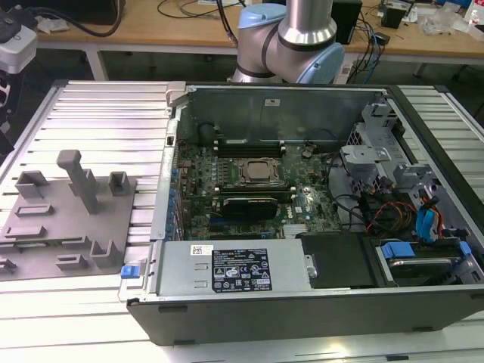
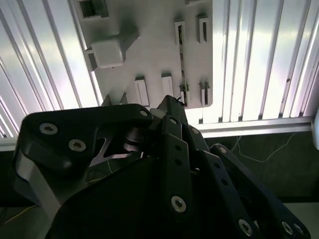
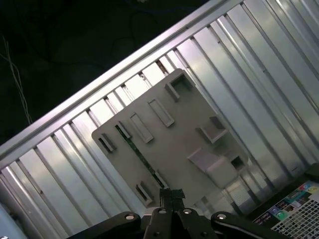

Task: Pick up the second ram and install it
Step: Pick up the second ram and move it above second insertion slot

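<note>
Currently the end effector [image 3: 170, 193] is closed, its two black fingertips pressed together with nothing between them. It hangs over the grey fixture plate [image 3: 184, 129]. The second ram [image 3: 138, 153] stands on its thin edge in that plate, a narrow green stick seated between small grey slotted blocks [image 3: 143, 191] at its ends. In both wrist views the closed fingertips line up close to one end of the stick. They do not grip it, and I cannot tell how far above it they sit. A taller grey post [image 3: 219, 169] rises from the plate to one side of the stick's row.

The plate lies flat on the ribbed aluminium counter [image 1: 106, 113]. In the exterior view it sits just beside the open computer case [image 1: 302, 310], on the exterior view's left. Inside the case the motherboard [image 1: 302, 200] lies flat with the square CPU socket [image 1: 257, 171] near its middle, and long dark memory slots run along both sides of the socket. A silver power supply [image 1: 227, 268] with a dark label fills the near edge of the case. A blue-tabbed drive bay [image 1: 412, 253] sits toward the exterior view's right. Behind the case stands the silver and blue robot arm [image 1: 291, 38].
</note>
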Robot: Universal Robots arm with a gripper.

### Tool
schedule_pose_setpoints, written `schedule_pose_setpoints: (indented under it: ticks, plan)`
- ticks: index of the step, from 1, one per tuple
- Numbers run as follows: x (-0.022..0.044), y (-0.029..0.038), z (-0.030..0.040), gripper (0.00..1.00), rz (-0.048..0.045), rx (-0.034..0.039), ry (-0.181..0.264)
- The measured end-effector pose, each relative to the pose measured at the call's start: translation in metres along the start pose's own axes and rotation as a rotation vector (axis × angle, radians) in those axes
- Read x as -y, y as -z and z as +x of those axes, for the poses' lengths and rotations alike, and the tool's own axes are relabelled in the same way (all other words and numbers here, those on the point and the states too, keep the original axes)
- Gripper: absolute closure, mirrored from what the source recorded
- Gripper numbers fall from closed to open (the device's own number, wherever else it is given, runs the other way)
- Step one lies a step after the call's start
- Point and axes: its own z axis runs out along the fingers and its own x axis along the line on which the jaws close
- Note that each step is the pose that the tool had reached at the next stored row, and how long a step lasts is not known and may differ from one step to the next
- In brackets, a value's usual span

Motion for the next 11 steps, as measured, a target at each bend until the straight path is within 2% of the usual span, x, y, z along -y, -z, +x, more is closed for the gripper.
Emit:
schedule_pose_setpoints:
  ticks: [11]
  plan:
    - [0.0000,0.0000,0.0000,0.89,0.0037,-0.0124,0.161]
